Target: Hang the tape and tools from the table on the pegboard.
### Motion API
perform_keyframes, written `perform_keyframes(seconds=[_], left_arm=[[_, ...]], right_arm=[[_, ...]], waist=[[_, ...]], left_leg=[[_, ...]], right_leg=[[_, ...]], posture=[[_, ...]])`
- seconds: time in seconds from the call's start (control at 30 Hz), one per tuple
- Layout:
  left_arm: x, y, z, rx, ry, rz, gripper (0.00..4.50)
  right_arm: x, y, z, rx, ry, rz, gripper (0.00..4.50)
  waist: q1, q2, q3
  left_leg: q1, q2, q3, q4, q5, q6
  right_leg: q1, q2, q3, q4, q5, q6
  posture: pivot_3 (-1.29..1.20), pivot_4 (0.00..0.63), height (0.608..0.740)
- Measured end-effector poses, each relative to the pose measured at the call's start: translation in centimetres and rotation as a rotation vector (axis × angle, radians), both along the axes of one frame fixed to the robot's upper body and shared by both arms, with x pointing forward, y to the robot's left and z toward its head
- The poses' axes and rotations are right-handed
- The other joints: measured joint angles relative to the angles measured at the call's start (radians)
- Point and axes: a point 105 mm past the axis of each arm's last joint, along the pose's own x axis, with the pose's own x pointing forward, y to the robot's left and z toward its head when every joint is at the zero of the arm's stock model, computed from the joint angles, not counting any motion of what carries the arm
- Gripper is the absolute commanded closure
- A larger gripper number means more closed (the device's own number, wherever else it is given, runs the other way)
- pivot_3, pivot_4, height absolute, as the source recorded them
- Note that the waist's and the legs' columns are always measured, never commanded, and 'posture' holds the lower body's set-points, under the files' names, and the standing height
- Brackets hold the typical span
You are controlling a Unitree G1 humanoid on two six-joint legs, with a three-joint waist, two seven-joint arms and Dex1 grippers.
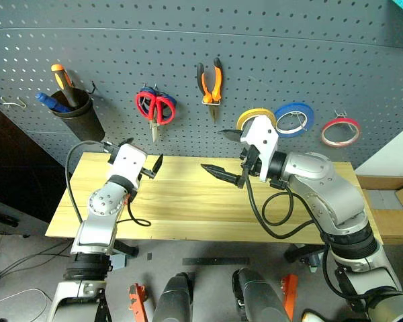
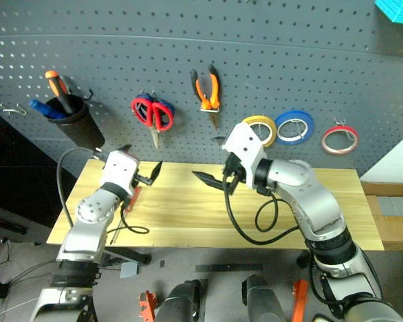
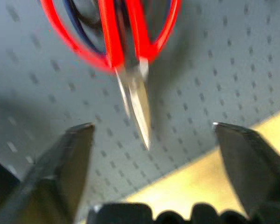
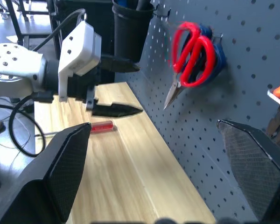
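Observation:
On the dark grey pegboard [image 1: 269, 60] hang the red-handled scissors [image 1: 155, 107], the orange-and-black pliers [image 1: 210, 82] and the thin red tape ring [image 1: 340, 131]. My left gripper [image 1: 131, 154] hovers over the left end of the wooden table [image 1: 188, 208], level and aimed at the board. It is open and empty, and the scissors [image 3: 126, 37] hang just above and ahead of it. The red-handled screwdriver [image 4: 101, 127] lies on the table under that gripper. My right gripper [image 1: 219, 153] is open and empty above the table's middle, pointing left.
A black cup [image 1: 77, 114] on the board holds an orange-handled screwdriver and a blue tool. A yellow roll [image 1: 255, 119] and a blue roll [image 1: 295, 117] hang behind my right wrist. An empty hook [image 1: 12, 102] sits far left. A cardboard box [image 1: 389, 201] stands beyond the table's right end.

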Motion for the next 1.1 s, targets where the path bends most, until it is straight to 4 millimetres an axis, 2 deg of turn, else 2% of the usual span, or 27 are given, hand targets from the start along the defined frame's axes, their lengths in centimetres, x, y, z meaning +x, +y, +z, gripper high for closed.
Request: perform_keyframes(seconds=[0.13, 0.3, 0.4, 0.6, 0.8, 0.97, 1.1], left_arm=[[-1.2, 3.4, -3.2, -0.083, 0.172, 0.139, 0.05], [-2.3, 9.2, -4.3, -0.168, 0.34, 0.317, 0.05], [-2.5, 10.9, -4.7, -0.207, 0.416, 0.37, 0.05], [-1.3, 10.3, -7.1, -0.3, 0.585, 0.354, 0.05], [0.6, 8.5, -7.4, -0.344, 0.64, 0.303, 0.05], [0.9, 9.0, -8.5, -0.369, 0.667, 0.35, 0.05], [0.8, 10.0, -8.5, -0.373, 0.652, 0.382, 0.89]], right_arm=[[0.6, 0.4, -3.0, -0.055, 0.153, -0.118, 0.0], [-0.2, 2.7, -4.9, -0.056, 0.329, -0.154, 0.0], [-0.8, 4.2, -5.1, -0.075, 0.36, -0.133, 0.0], [-1.0, 5.7, -5.7, -0.111, 0.391, -0.137, 0.0], [-0.5, 6.3, -4.6, -0.117, 0.354, -0.142, 0.0], [-0.4, 6.6, -4.2, -0.12, 0.349, -0.137, 0.0], [-0.3, 6.4, -4.2, -0.129, 0.344, -0.14, 0.0]], waist=[[-0.006, 0.001, 0.002], [-0.017, 0.004, 0.007], [-0.015, 0.005, 0.015], [-0.013, 0.005, 0.036], [-0.019, 0.004, 0.053], [-0.026, 0.004, 0.055], [-0.026, 0.004, 0.055]], left_leg=[[0.0, 0.001, -0.001, 0.0, 0.0, 0.0], [0.0, 0.001, -0.001, 0.0, 0.0, 0.0], [0.0, 0.0, -0.002, 0.0, 0.0, 0.0], [-0.001, 0.0, -0.002, -0.001, 0.0, 0.0], [-0.005, 0.0, -0.002, -0.001, 0.0, 0.0], [-0.007, 0.001, -0.001, -0.001, 0.0, 0.0], [-0.007, 0.001, -0.002, -0.001, 0.0, 0.0]], right_leg=[[0.0, 0.001, 0.0, 0.001, 0.0, 0.0], [0.0, 0.002, -0.001, 0.001, 0.0, 0.0], [0.0, 0.002, -0.001, 0.0, -0.001, 0.0], [-0.002, 0.001, -0.001, 0.0, -0.001, 0.0], [-0.005, 0.001, -0.001, 0.0, -0.001, 0.0], [-0.007, 0.0, -0.001, -0.001, -0.001, 0.0], [-0.008, 0.0, -0.001, -0.001, -0.001, 0.0]], posture=[[-0.08, 0.268, 0.74], [-0.07, 0.3, 0.74], [-0.06, 0.312, 0.74], [-0.07, 0.337, 0.74], [-0.1, 0.347, 0.74], [-0.11, 0.339, 0.74], [-0.11, 0.332, 0.74]])
